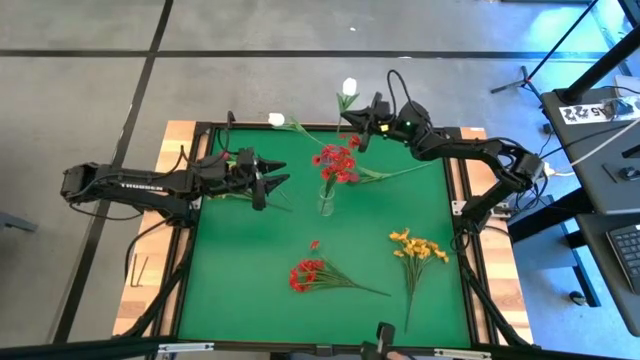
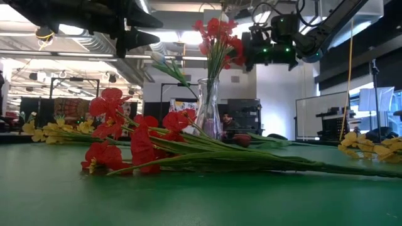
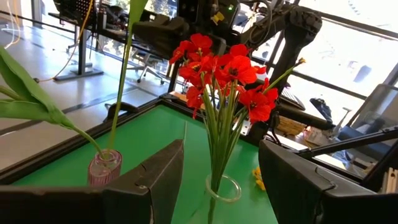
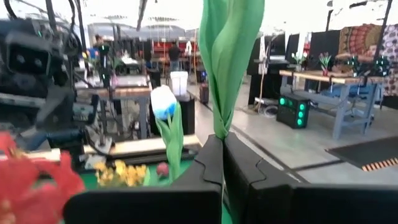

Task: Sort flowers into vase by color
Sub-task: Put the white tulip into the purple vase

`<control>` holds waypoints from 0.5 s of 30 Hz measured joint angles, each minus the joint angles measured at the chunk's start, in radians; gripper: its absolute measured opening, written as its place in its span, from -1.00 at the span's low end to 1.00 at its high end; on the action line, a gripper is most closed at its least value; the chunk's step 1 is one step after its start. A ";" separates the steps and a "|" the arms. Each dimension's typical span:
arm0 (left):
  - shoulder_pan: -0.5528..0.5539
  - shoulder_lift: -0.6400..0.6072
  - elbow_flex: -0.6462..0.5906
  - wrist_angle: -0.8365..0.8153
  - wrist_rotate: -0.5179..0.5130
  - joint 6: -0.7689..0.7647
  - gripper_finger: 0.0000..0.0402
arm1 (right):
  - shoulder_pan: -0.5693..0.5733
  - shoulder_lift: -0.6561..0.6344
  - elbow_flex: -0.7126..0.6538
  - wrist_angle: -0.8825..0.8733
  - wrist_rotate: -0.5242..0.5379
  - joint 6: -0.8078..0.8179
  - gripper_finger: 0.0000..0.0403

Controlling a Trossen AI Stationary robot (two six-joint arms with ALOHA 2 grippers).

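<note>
One loose red cluster lies nearest, one yellow cluster to its right. A second red bunch stands in the central vase. Two white tulips: one standing in a small pink vase at the far side, one pinched in the right gripper. The left gripper gapes empty.

Bright ceiling glare, backlit foreground, blurred right wrist view.

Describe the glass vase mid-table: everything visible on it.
The clear glass vase stands upright near the middle of the green table. It is narrow, with a round open rim, seen from above in the left wrist view. It holds a bunch of red flowers on thin green stems that fan out above the rim. Neither hand touches it: the left hand is beside it, open.
</note>
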 joint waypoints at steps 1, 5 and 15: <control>0.000 0.000 0.000 0.000 0.000 0.000 0.01 | 0.000 0.000 0.000 -0.019 0.003 -0.014 -1.00; 0.000 0.000 0.000 0.000 0.000 0.000 0.01 | 0.000 0.004 0.000 -0.093 0.024 -0.052 -1.00; 0.000 0.000 0.000 -0.005 0.000 0.001 0.01 | 0.000 0.052 0.000 -0.136 -0.001 -0.065 -1.00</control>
